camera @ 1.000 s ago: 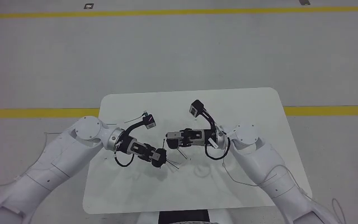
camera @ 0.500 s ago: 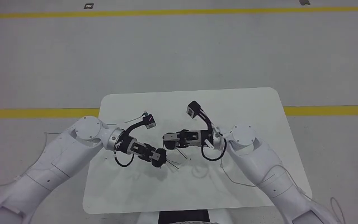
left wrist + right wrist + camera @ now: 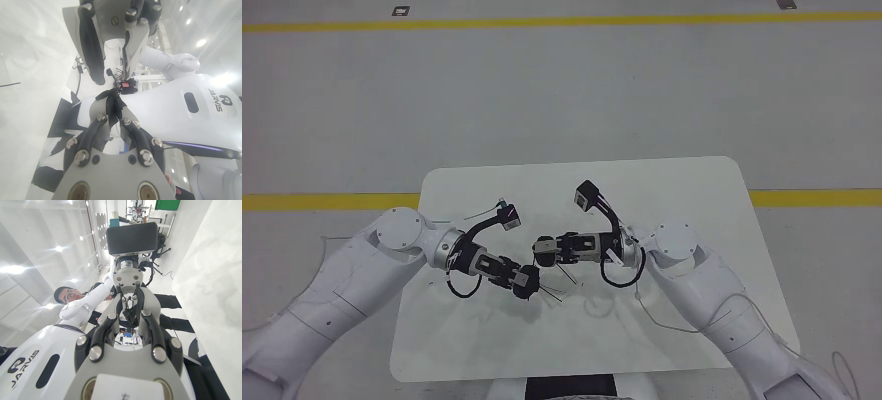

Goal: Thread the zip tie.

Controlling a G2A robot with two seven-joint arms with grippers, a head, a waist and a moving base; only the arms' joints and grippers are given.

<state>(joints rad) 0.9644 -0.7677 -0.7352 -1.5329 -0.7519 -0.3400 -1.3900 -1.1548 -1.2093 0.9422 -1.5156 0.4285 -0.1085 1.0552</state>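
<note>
The zip tie [image 3: 109, 72] is a thin black strap with a small head. It stands out of my left gripper [image 3: 113, 103], which is shut on it over the white table [image 3: 682, 190]. My right gripper [image 3: 113, 78] faces it tip to tip and is open. The zip tie's head sits just at the mouth of the right gripper, between the two fingertips, touching neither. From above, the left gripper [image 3: 529, 283] and right gripper [image 3: 542, 250] nearly meet near the table's middle. In the right wrist view, the open right gripper [image 3: 128, 318] frames the shut left gripper [image 3: 129, 312].
A thin black strand [image 3: 558, 294] runs out past the left gripper, low over the table; another thin black strip [image 3: 10, 84] shows against the tabletop. Both forearms angle in from the near edge. Yellow floor lines lie beyond the table.
The right gripper has slid a little toward the left gripper, closing the gap between them. The left arm has stayed still with the zip tie.
</note>
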